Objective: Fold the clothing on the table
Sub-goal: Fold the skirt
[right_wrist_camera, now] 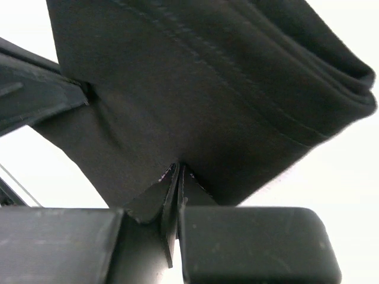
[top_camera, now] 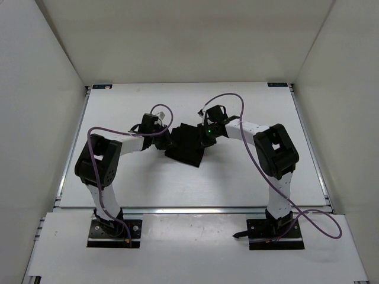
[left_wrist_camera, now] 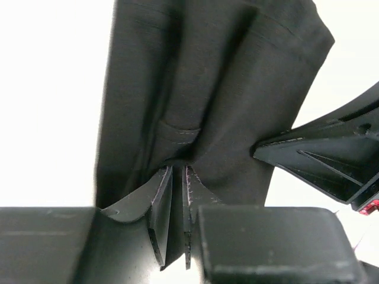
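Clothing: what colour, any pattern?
The clothing is plain black; right wrist view shows it best.

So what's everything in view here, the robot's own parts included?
clothing: one, black, middle of the table, between the two grippers
table: one, white, under everything
corner marks: two, black, at the table's far corners
walls: three, white, left, right and far sides
base plates: two, black, near edge
cables: two, purple, one along each arm
arms: two, white and black, reaching in from the near edge
left gripper: one, black, pinching the clothing
right gripper: one, black, pinching the clothing
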Robot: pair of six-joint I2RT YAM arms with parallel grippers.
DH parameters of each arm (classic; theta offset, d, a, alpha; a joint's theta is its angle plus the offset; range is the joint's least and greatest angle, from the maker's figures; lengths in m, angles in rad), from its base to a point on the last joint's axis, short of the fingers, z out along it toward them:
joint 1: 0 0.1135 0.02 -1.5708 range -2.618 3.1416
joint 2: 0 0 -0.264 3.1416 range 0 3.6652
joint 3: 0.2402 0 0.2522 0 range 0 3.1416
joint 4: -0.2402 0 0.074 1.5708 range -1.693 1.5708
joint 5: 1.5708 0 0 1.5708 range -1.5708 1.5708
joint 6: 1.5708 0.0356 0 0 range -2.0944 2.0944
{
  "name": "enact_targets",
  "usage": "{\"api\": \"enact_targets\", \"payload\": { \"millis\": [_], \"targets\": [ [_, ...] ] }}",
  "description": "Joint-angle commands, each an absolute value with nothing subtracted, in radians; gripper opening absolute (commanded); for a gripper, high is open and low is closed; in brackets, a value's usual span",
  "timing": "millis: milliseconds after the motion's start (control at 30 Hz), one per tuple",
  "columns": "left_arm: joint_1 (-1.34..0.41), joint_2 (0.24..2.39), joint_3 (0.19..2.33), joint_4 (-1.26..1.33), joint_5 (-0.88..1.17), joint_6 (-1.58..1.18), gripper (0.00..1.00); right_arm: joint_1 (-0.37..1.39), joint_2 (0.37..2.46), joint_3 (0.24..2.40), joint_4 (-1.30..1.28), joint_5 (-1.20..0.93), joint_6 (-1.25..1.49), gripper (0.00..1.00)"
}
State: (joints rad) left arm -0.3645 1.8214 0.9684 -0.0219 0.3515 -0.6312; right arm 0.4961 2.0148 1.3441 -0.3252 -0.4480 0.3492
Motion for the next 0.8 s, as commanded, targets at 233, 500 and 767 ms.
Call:
{"api": "enact_targets", "payload": {
  "millis": [233, 500, 767],
  "targets": [
    [-0.313, 1.833, 0.933, 0.057, 0.423, -0.67, 0.24, 0.462, 1.987, 1.379, -0.341, -0.443, 0.319, 0.0],
    [-0.31, 1.714, 1.049, -0.164, 0.365, -0.542, 0.7, 0.39, 1.778, 1.368, -0.293, -0.45, 0.314, 0.46],
    [-0.336, 1.641, 1.218, -0.584, 0.046, -0.301, 0.98, 0.299, 1.623, 1.229, -0.354, -0.316, 0.276, 0.66]
  ]
}}
